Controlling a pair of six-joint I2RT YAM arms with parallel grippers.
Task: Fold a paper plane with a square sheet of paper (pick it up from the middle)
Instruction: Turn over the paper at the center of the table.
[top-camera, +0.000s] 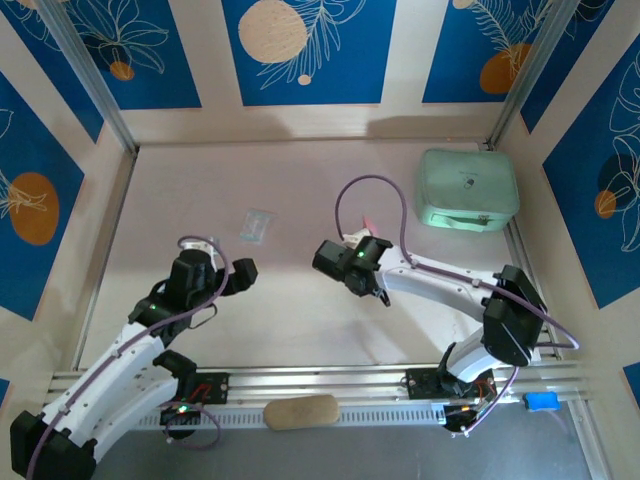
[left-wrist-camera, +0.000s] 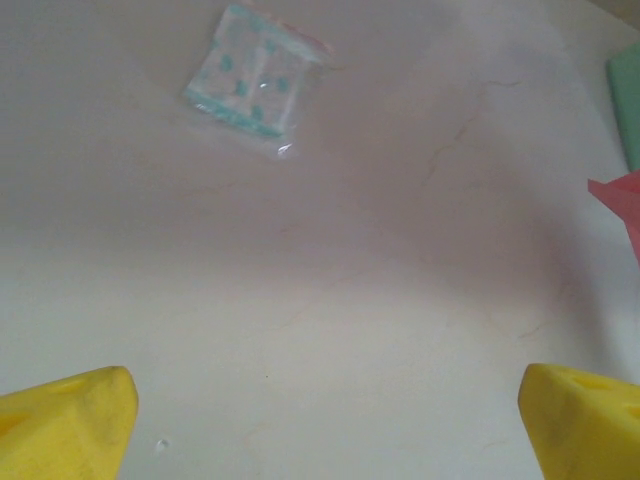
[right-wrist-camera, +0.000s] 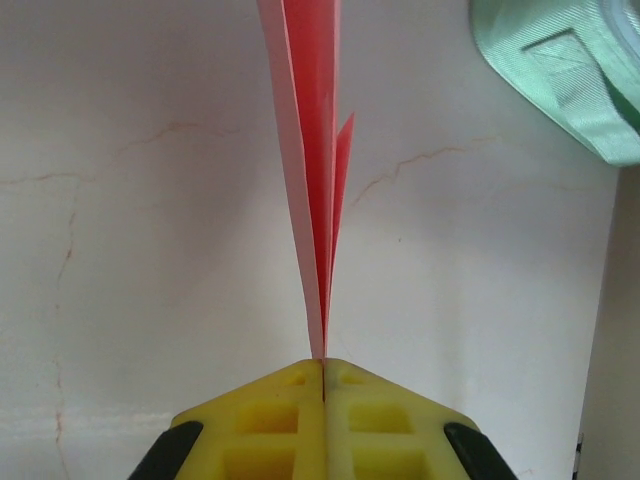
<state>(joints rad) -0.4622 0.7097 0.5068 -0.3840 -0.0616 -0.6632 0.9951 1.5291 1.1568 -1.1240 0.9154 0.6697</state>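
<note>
Here the right pincer (right-wrist-camera: 322, 368) clamps the paper plane (right-wrist-camera: 312, 150) while the left pincer (left-wrist-camera: 328, 405) stands wide apart

Two arms (top-camera: 120, 350) (top-camera: 450, 285), one folded paper (right-wrist-camera: 310, 150), one clear packet (top-camera: 257, 224), one green case (top-camera: 467, 190), one tan pad (top-camera: 301, 411)

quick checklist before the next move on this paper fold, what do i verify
1. Right fingers shut on the folded pink paper: ok.
2. Paper layers lying flat together: not ok, they splay apart beyond the grip.
3. Left fingers open, nothing between them: ok.
4. Clear packet apart from the left fingers: ok.
5. Mint-green case apart from the paper: ok.
6. Plane shape finished: cannot tell.
</note>
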